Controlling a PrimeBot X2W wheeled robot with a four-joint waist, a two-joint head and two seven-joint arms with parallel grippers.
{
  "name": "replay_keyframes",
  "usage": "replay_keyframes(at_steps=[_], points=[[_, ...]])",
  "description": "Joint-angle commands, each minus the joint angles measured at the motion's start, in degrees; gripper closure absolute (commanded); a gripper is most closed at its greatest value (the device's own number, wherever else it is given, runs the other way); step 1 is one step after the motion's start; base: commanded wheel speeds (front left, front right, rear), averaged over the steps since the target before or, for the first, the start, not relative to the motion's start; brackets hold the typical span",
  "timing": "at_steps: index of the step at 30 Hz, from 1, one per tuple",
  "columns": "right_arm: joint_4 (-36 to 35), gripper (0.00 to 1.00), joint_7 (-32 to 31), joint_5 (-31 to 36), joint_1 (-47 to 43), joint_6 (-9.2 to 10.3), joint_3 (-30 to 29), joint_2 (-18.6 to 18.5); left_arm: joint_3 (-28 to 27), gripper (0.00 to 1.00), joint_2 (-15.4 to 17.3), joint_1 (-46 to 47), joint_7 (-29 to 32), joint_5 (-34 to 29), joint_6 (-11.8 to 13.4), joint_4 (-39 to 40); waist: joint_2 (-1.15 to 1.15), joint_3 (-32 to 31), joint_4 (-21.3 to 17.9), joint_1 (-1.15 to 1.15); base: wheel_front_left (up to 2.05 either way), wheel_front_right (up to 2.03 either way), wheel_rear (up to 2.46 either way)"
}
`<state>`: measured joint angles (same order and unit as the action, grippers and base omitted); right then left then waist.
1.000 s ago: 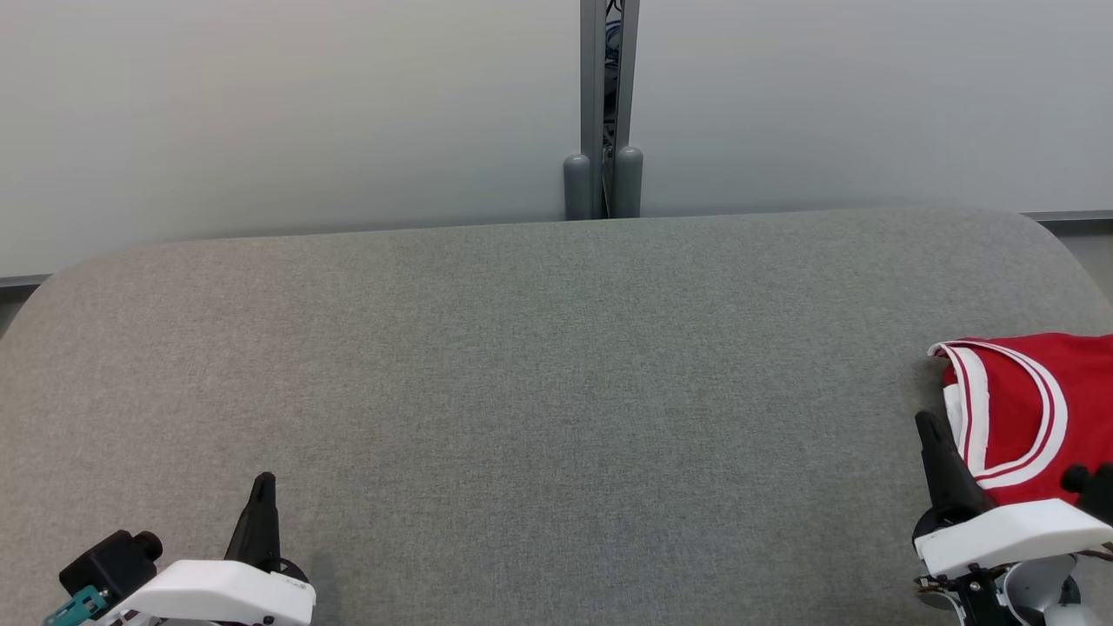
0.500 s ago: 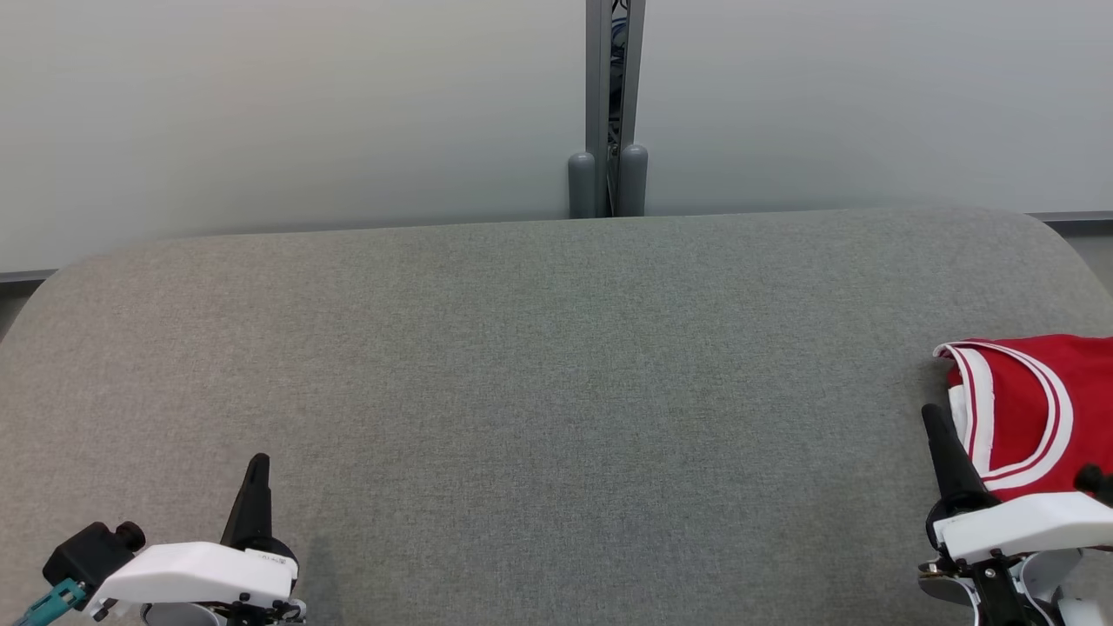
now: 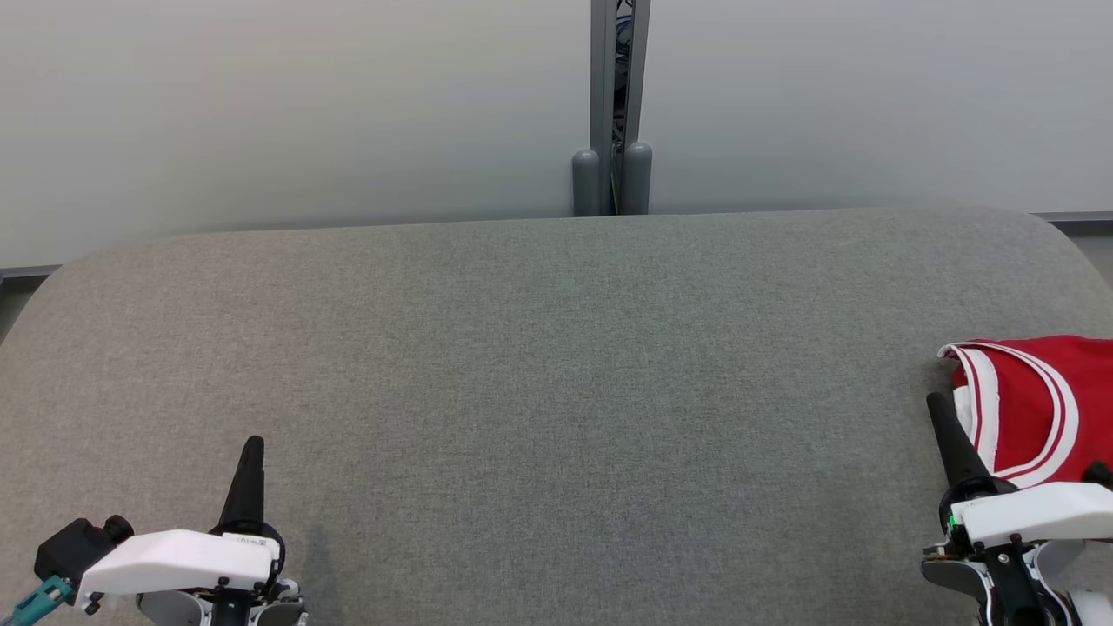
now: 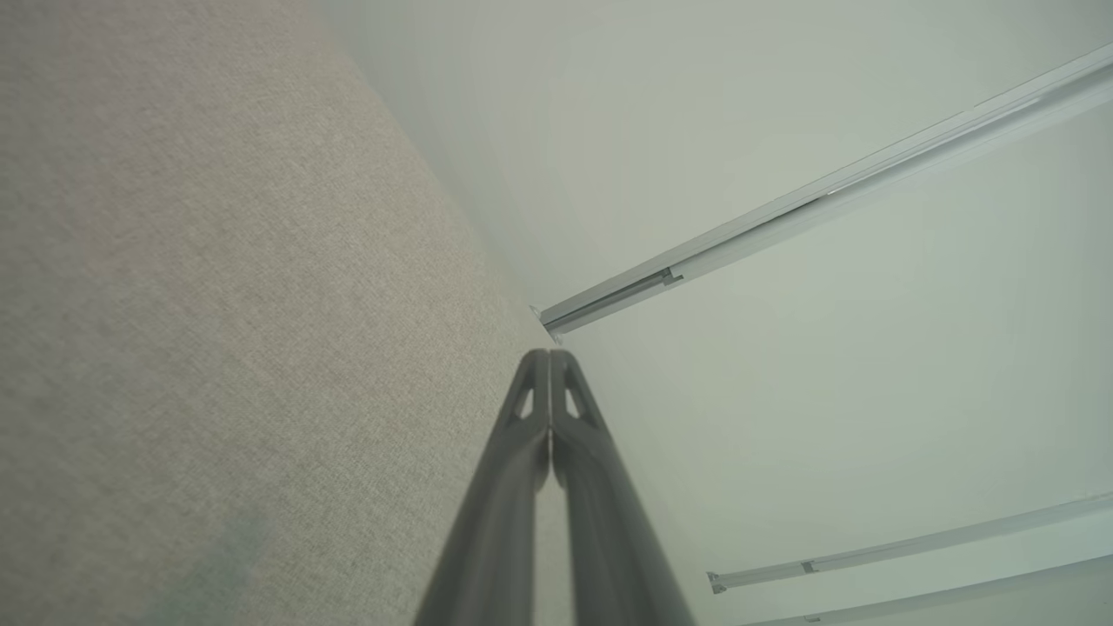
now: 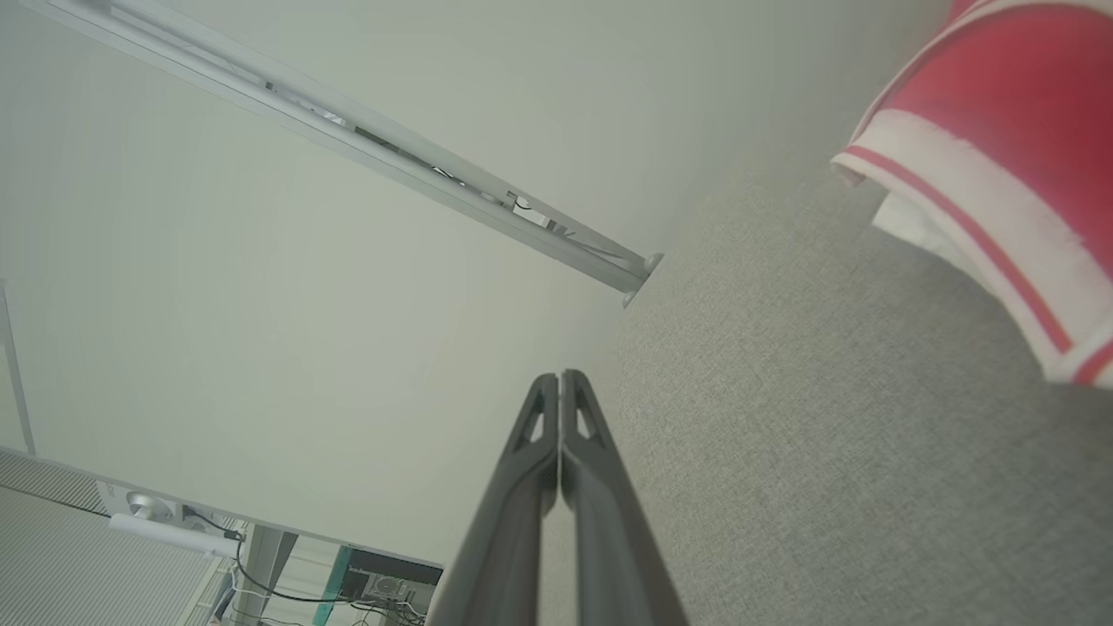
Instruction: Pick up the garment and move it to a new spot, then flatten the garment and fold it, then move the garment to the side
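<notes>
The garment [image 3: 1043,409] is red with white trim and lies folded at the right edge of the grey table [image 3: 556,391], partly cut off by the frame. In the right wrist view its striped edge [image 5: 1000,148] sits at the upper right. My right gripper [image 3: 937,407] is shut and empty, its tip just left of the garment, beside it and apart. The same shut fingers [image 5: 559,387] rise over bare cloth. My left gripper [image 3: 253,445] stands shut and empty at the lower left, far from the garment; its fingers [image 4: 549,361] are pressed together.
A pale wall runs behind the table, with a grey vertical post [image 3: 613,104] at its middle. The table's corners are rounded. Grey fabric stretches wide between the two grippers.
Both arms have moved only a little, and the camera has shifted slightly. The garment lies still and both grippers stay shut.
</notes>
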<state>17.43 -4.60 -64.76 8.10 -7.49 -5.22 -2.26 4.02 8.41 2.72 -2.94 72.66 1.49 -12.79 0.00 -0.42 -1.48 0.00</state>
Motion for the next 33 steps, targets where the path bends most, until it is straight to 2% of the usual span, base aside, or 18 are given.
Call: replay_keyframes(at_steps=[1, 33], points=[[-0.27, 1.00, -0.39, -1.43, 1.41, -0.01, -0.33, -0.54, -0.84, 1.00, 0.13, 1.54, 0.38, 1.22, -0.67, 0.24, 0.00, 0.01, 0.03, 0.00, 0.00, 0.00, 0.00], [1.76, 1.00, -3.28, -16.97, 3.52, -0.01, -1.69, -0.72, -6.53, 1.00, -3.21, 4.10, 3.96, 12.59, -5.93, -1.66, 0.00, 0.41, 0.83, 0.00, 0.00, 0.00, 0.00]])
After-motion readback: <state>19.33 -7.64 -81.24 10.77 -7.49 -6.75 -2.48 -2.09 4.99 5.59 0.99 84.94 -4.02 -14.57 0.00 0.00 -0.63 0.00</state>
